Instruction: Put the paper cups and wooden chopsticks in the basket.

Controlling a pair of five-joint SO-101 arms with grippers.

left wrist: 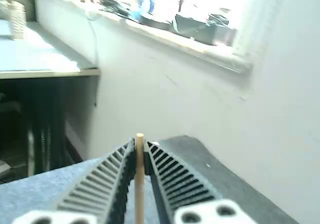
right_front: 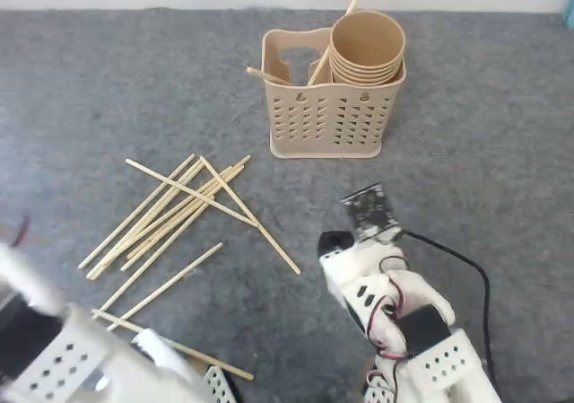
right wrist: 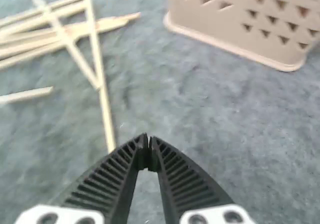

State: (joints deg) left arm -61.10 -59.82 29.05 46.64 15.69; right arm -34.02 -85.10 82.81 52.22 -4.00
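Observation:
A beige perforated basket point(right_front: 327, 120) stands at the far middle of the grey carpet. A stack of paper cups point(right_front: 366, 44) sits in its right compartment, and two chopsticks point(right_front: 320, 59) lean in the left one. Several wooden chopsticks point(right_front: 170, 210) lie fanned out on the carpet to the basket's near left. My left gripper point(left wrist: 140, 144) is shut on one chopstick point(left wrist: 139, 184) and points up at a wall; in the high view this stick point(right_front: 179, 347) is out of sight. My right gripper point(right wrist: 148, 140) is shut and empty, low over the carpet, just off the end of a chopstick point(right wrist: 102, 99).
A single chopstick point(right_front: 166, 282) lies apart, nearer than the pile. A black cable point(right_front: 466, 264) runs along the right arm. The basket's wall point(right wrist: 240, 19) is a little beyond my right gripper. Bare carpet stretches to the right of the basket.

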